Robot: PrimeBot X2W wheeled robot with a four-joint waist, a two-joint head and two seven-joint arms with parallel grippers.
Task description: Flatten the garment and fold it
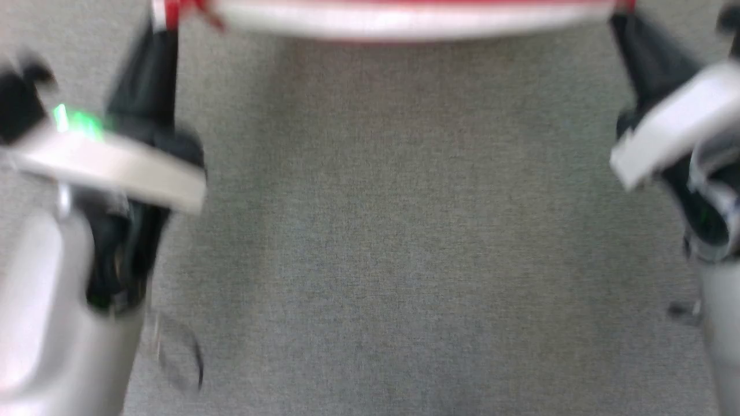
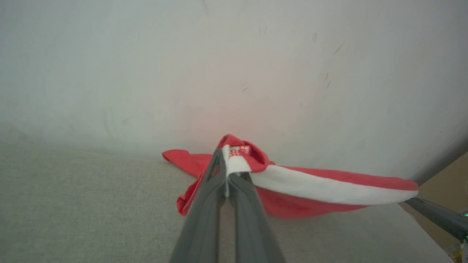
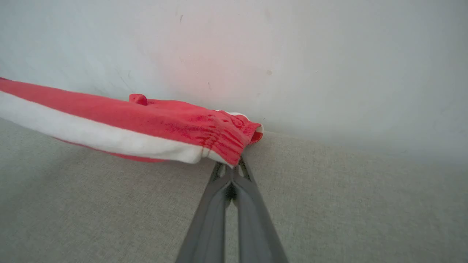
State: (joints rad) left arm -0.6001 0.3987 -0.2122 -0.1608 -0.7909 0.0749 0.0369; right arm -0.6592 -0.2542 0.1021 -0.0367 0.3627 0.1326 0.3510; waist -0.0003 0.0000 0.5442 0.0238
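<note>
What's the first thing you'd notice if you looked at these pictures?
The red shorts with their wide white stripe jump out first, stretched sideways over the grey cloth surface. The left hand is shut on one end, its two long dark fingers pinched together. The right hand pinches the other end, at the gathered waistband.

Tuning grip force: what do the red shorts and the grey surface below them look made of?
Garment: probably soft knit fabric, matte red with a white band; the waistband puckers and the cloth drapes limp. Surface: grey woven cloth, matte; fine weave texture visible.
</note>
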